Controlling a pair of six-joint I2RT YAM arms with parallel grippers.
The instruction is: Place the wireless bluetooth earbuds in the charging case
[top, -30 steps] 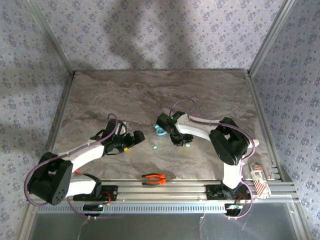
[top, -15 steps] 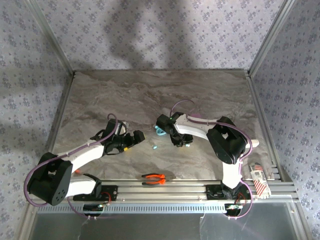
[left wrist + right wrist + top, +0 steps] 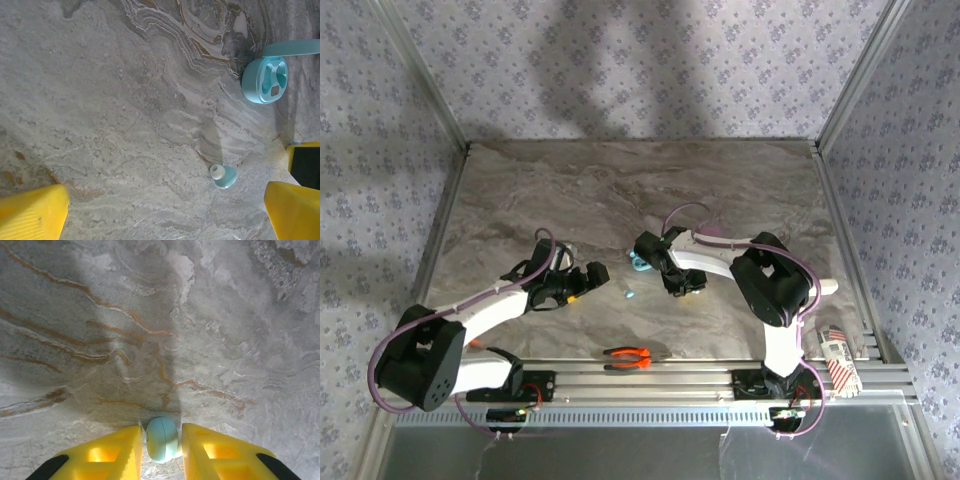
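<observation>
Count: 2 teal earbuds [image 3: 222,176] [image 3: 162,438], 1 open teal case [image 3: 265,80] mid-table, 1 pliers [image 3: 628,355] near edge, middle, 1 striped pack [image 3: 837,358] near right, 2 arms [image 3: 485,308] [image 3: 710,260].

The surface [image 3: 720,180] was a grey, marble-patterned slab with brown veining. Near its middle lay an open teal charging case [image 3: 264,80], with its lid swung back and its hollows facing up. A single teal earbud [image 3: 222,176] lay apart from it, nearer the front edge. Orange-handled pliers [image 3: 627,357] lay at the front edge, along the metal rails [image 3: 700,375].
</observation>
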